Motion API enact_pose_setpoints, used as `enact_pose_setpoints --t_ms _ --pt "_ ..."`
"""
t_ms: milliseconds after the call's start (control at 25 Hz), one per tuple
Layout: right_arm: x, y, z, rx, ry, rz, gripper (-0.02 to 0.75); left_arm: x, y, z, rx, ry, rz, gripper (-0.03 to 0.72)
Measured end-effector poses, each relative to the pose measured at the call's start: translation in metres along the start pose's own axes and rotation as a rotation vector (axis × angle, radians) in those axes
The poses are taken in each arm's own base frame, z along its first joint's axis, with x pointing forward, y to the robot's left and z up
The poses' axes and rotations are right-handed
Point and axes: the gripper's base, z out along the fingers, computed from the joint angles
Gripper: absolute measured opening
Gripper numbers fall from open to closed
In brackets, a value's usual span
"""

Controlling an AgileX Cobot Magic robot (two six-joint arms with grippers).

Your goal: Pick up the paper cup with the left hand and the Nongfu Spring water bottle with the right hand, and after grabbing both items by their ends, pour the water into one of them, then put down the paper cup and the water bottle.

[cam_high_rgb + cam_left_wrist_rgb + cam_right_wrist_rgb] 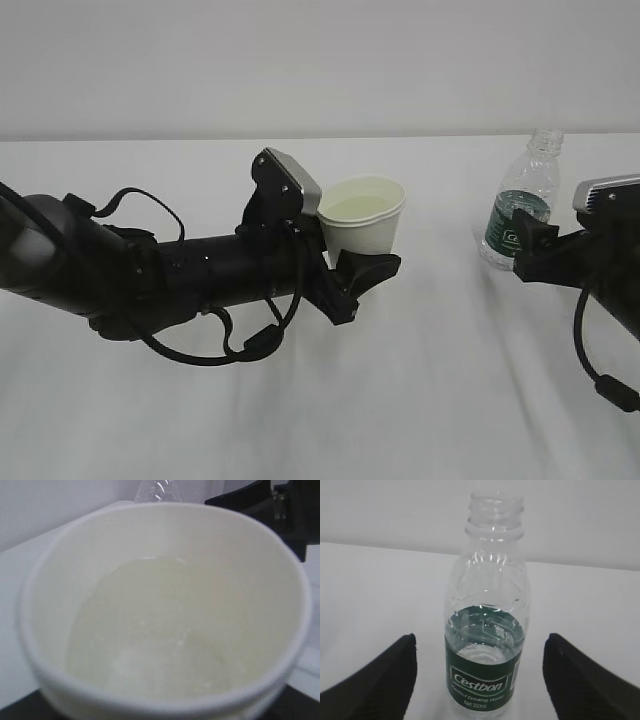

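The paper cup (pixel 364 222) is held upright above the tabletop, mouth up, its long axis vertical, left of the tabletop's middle. The water (pixel 150 630) is filling it well over halfway (the wrist view is blurred). The Cestbon water bottle (pixel 522 203) is standing upright on the tabletop (pixel 420 400), open neck pointing up, at the right, well apart from the cup; a little water is showing at label height.

The tabletop is running white and plain to a pale wall (pixel 300 60).

The left gripper (pixel 355 275) is reaching in low and level from the left, jaws grasping the cup's lower body. The right gripper (pixel 479 680) is stretching in from the right, its jaws standing released on either side of the bottle, apart from it.
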Motion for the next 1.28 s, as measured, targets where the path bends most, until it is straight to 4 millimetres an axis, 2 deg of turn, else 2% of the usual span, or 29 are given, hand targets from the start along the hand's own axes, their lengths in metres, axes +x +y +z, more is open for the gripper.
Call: enact_pose_setpoints --t_ms 400,760,1040,1280 --pt "-0.016 -0.002 -0.021 0.005 -0.048 0.002 0.588 -0.001 0.013 -0.004 -0.074 -0.018 0.003 0.45" --pt "-0.023 -0.003 -0.037 0.005 -0.071 0.001 0.588 0.002 0.055 -0.024 -0.194 -0.024 -0.027 0.45" --pt "-0.031 -0.004 -0.042 0.008 -0.102 0.002 0.588 0.005 0.091 -0.047 -0.297 -0.035 -0.05 0.45" --pt "-0.037 -0.004 -0.047 0.004 -0.067 0.001 0.588 0.007 0.113 -0.063 -0.363 -0.038 -0.065 0.45"
